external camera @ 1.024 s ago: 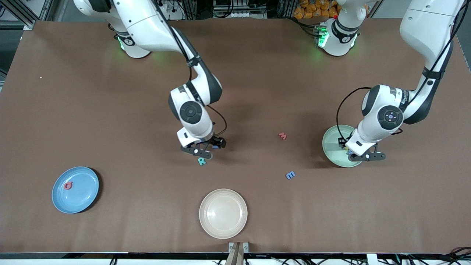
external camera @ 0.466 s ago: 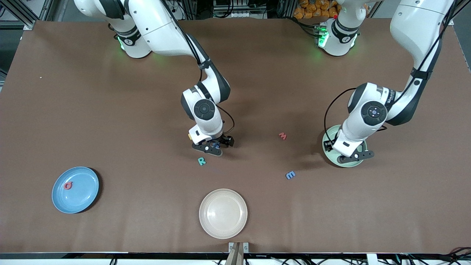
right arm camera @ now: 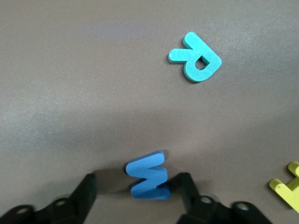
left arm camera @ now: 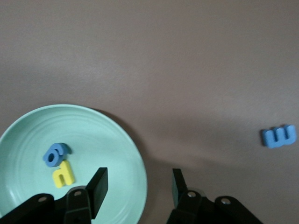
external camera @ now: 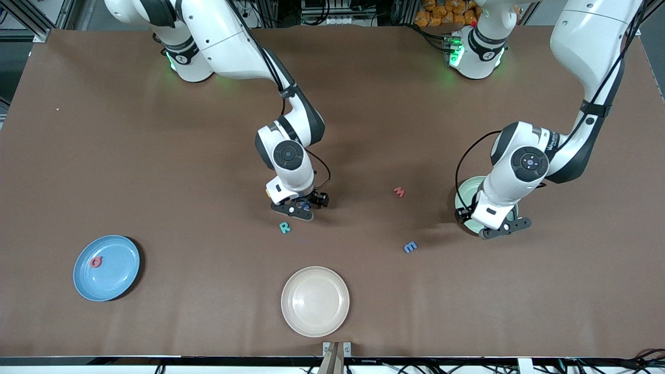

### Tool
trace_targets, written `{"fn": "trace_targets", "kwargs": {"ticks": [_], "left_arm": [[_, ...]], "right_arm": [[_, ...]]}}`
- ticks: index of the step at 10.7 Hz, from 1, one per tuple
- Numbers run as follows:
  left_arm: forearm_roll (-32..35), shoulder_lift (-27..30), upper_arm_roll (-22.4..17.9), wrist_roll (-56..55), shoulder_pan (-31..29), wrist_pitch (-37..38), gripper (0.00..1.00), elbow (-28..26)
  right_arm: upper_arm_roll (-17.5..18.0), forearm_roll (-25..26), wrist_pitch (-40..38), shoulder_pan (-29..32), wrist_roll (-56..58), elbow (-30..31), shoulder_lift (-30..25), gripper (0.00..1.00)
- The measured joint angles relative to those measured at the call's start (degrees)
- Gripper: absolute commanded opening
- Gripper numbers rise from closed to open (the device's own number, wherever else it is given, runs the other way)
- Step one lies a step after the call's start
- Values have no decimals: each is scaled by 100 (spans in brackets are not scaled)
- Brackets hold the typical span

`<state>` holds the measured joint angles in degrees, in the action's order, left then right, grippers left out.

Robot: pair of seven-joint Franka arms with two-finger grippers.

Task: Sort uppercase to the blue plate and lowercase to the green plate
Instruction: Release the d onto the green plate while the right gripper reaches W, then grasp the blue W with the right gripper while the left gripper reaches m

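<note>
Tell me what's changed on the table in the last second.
The right gripper shifted off the R and now straddles the blue W. The left gripper, jaws open and empty, slid toward the green plate's edge. Letters and plates stayed put.

Robotics laboratory: two white arms bolted along a brown-covered table (external camera: 363, 93), aluminium framing (external camera: 31, 21) and cable bundles (external camera: 337, 13) at its far edge.
</note>
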<state>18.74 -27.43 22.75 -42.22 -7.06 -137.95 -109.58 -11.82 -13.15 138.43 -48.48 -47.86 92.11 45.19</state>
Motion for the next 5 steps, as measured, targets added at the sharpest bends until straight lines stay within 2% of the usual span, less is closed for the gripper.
{"fn": "trace_targets", "kwargs": {"ticks": [5], "left_arm": [[-1, -250, 8, -572, 271, 19, 73, 474]], "right_arm": [[-109, 1, -28, 8, 0, -19, -51, 0]]}}
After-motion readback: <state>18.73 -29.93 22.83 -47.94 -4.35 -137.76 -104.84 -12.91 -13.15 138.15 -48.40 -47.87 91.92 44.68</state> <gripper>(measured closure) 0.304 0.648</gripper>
